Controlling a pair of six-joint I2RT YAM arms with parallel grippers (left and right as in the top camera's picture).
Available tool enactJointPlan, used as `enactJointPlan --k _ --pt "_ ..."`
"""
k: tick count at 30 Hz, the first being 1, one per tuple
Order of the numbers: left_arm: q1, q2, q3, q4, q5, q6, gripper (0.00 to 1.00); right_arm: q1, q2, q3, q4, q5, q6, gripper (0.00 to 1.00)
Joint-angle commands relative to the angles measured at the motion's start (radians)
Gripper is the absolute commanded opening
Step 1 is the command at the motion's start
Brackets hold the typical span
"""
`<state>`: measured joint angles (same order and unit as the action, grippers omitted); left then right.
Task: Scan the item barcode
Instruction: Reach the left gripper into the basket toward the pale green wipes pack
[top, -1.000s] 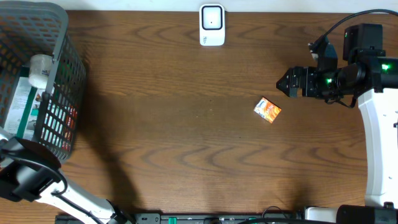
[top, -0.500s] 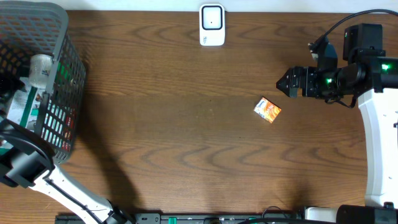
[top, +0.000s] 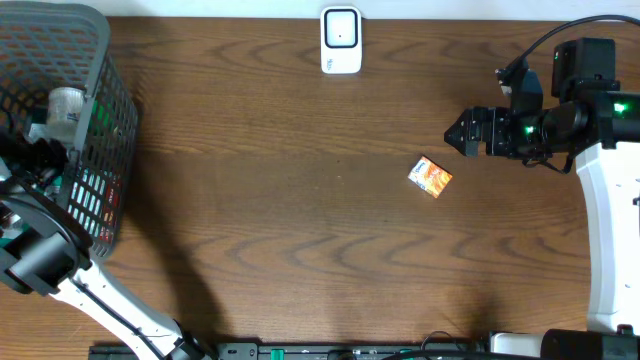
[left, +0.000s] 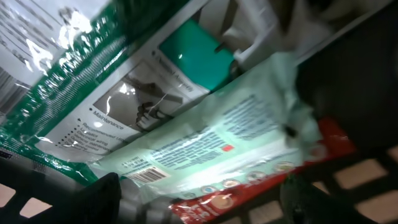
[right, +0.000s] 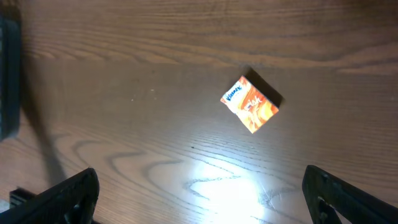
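The white scanner (top: 341, 40) stands at the table's far edge, in the middle. My left gripper (top: 38, 152) is inside the grey basket (top: 112, 70) and stands open. In the left wrist view its dark fingers (left: 87, 199) straddle a pale green packet (left: 236, 130) with a barcode, a red packet (left: 249, 202) and a green-and-white package (left: 74, 81), gripping none. A small orange tissue pack (top: 431, 177) lies on the wood right of centre. My right gripper (top: 462, 133) hovers open just up and right of it; the orange tissue pack (right: 250, 104) shows ahead of its fingers (right: 74, 193).
The basket fills the far left corner and also holds a white cylinder (top: 64, 110). The right arm's base (top: 610, 230) runs along the right edge. A dark shape (right: 7, 74) sits at the left edge of the right wrist view.
My left arm has reached further down into the basket and its jaws have widened. The right arm and the tissue pack have not moved.
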<state>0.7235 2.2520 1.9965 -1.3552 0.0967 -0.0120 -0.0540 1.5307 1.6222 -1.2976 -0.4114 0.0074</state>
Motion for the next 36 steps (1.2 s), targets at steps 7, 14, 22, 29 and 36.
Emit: enactJointPlan --k 7,14,22,29,36 --pt "0.001 0.010 -0.077 0.122 -0.063 0.046 0.83 0.002 -0.001 0.018 -0.001 -0.005 0.006 0.99" --pt "-0.002 0.010 -0.148 0.173 0.048 0.104 0.82 0.002 -0.001 0.018 -0.001 -0.005 0.006 0.99" --pt "0.000 0.009 -0.152 0.134 0.156 0.123 0.44 0.002 -0.001 0.018 -0.001 -0.005 0.006 0.99" --pt "0.000 0.009 -0.132 0.094 0.225 0.114 0.39 0.002 -0.001 0.018 -0.001 -0.005 0.006 0.99" --pt "0.000 0.009 -0.096 0.047 0.237 0.077 0.15 0.002 -0.001 0.018 -0.001 -0.005 0.006 0.99"
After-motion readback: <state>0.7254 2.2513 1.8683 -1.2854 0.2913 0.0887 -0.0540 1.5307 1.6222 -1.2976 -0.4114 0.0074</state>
